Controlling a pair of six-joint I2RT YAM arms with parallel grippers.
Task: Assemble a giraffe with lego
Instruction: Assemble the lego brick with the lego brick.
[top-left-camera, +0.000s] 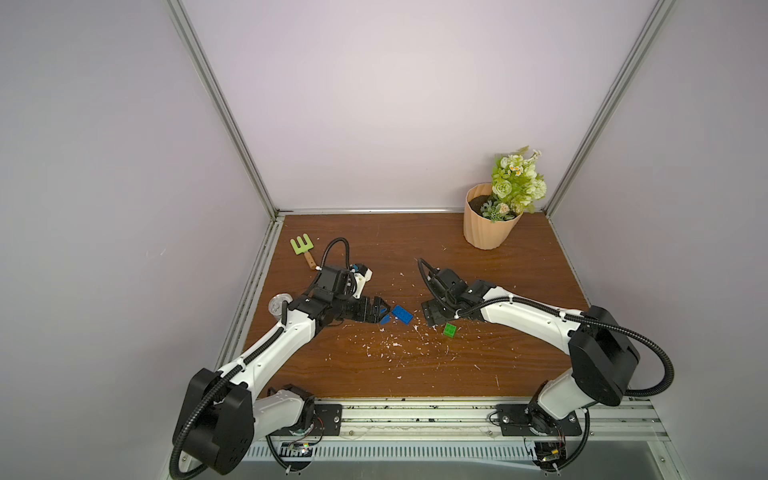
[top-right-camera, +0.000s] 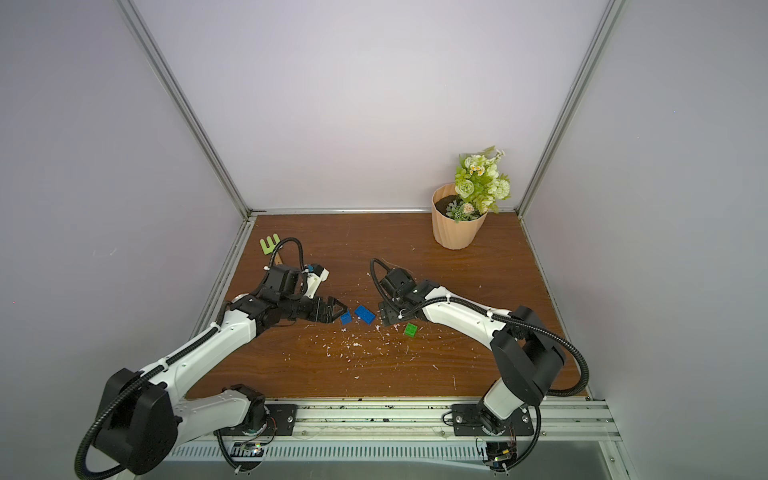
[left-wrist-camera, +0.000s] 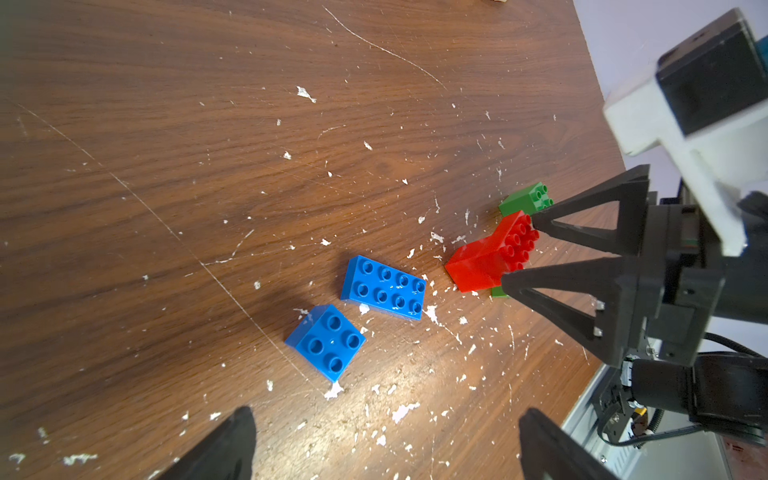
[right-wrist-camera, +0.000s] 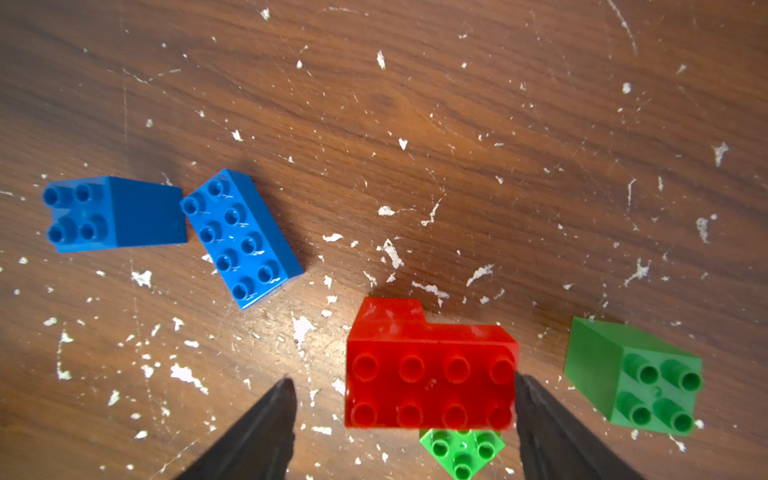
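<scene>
The lego lies mid-table. A blue oblong brick (top-left-camera: 402, 314) and a blue square brick (top-left-camera: 385, 319) rest just in front of my left gripper (left-wrist-camera: 386, 411), which is open and holds nothing. My right gripper (right-wrist-camera: 401, 380) is open and straddles the red oblong brick (right-wrist-camera: 430, 386). One fingertip (right-wrist-camera: 523, 384) touches the brick's end; the other stands apart. That red brick sits on a second red brick (right-wrist-camera: 390, 311), and a green brick (right-wrist-camera: 461, 451) lies close by. A loose green square brick (top-left-camera: 449, 330) lies beside them. The finished giraffe is not in view.
A peach flower pot (top-left-camera: 490, 224) stands at the back right. A green toy rake (top-left-camera: 301, 245) lies at the back left, and a round clear lid (top-left-camera: 279, 305) sits by the left arm. White flecks litter the wooden table (top-left-camera: 415, 374).
</scene>
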